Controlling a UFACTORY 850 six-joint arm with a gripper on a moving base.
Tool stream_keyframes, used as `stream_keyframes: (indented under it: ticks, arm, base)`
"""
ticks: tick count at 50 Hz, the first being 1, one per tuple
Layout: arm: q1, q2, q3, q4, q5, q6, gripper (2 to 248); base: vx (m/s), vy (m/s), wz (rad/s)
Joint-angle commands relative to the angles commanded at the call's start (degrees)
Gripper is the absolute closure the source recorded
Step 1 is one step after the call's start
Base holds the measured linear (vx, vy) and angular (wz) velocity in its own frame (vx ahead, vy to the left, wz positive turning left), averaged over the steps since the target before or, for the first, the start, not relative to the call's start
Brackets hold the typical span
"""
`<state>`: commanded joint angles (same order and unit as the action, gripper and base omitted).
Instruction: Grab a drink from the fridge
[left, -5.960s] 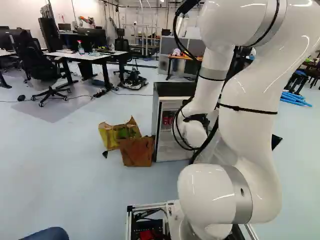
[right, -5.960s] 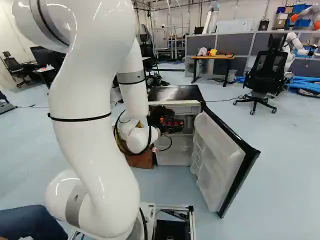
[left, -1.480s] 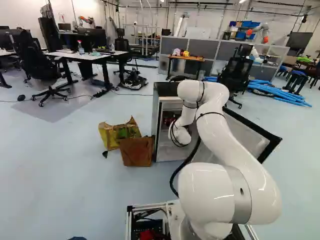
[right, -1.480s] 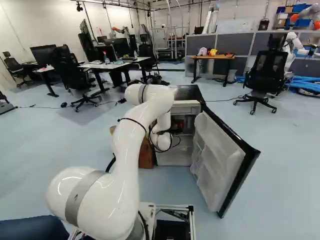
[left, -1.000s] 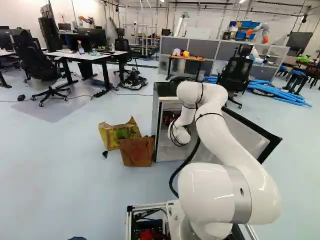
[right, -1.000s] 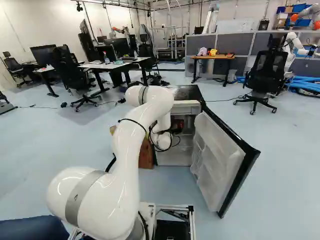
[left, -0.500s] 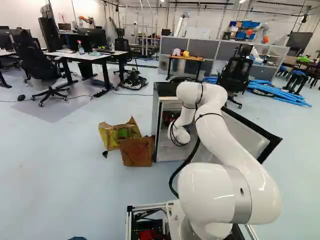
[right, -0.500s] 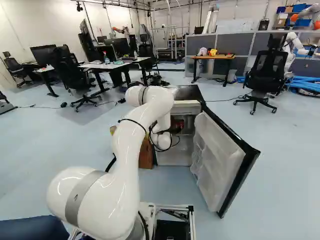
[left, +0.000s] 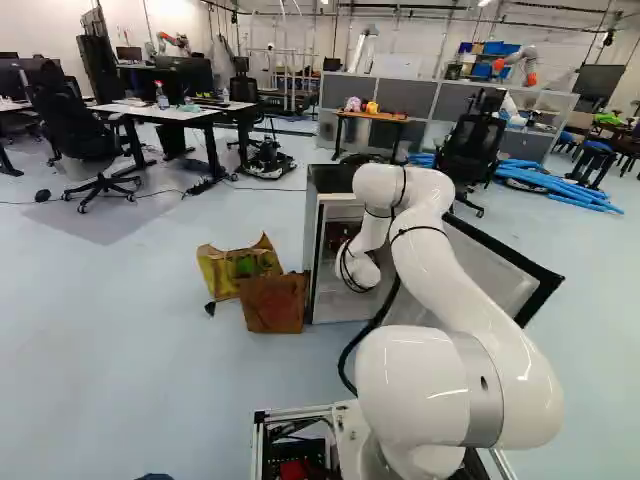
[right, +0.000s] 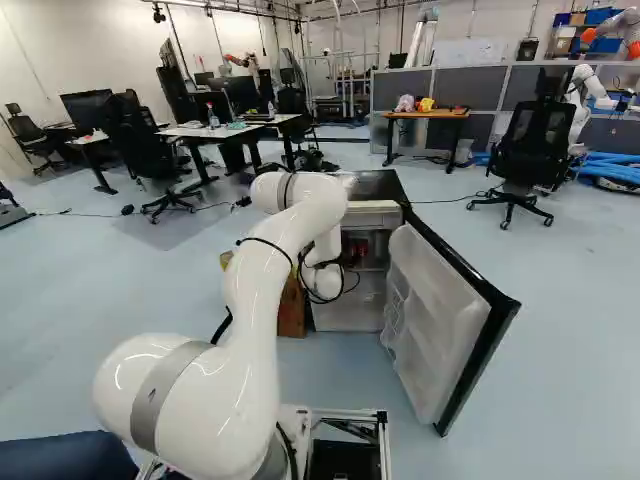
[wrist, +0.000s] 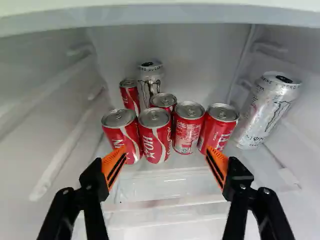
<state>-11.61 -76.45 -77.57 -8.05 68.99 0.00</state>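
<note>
"Cans (wrist: 188, 131), red metal: whereabouts?"
"Black-topped white fridge (left: 338, 305), centre of left base view; ahead of my black gripper (wrist: 166, 150), spread, empty. Likely full, firm, slick: I'd grasp mid-body."

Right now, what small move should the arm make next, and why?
Probably a slight sideways shift, centring the open jaws on one front red can before advancing: they spread across several closely packed cans and grip none.

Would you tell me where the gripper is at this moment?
In the wrist view, the gripper reaches into the fridge, its open fingers on the near side of the clustered red cans.
</note>
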Motion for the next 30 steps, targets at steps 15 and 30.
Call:
stream_keyframes:
  ticks: [15,30]
  arm:
    - [0.0,0.0,0.0,0.0,0.0,0.0,35]
    - [0.0,0.0,0.0,0.0,0.0,0.0,73]
  base:
    - [0.0,0.0,0.0]
    - [0.0,0.0,0.0]
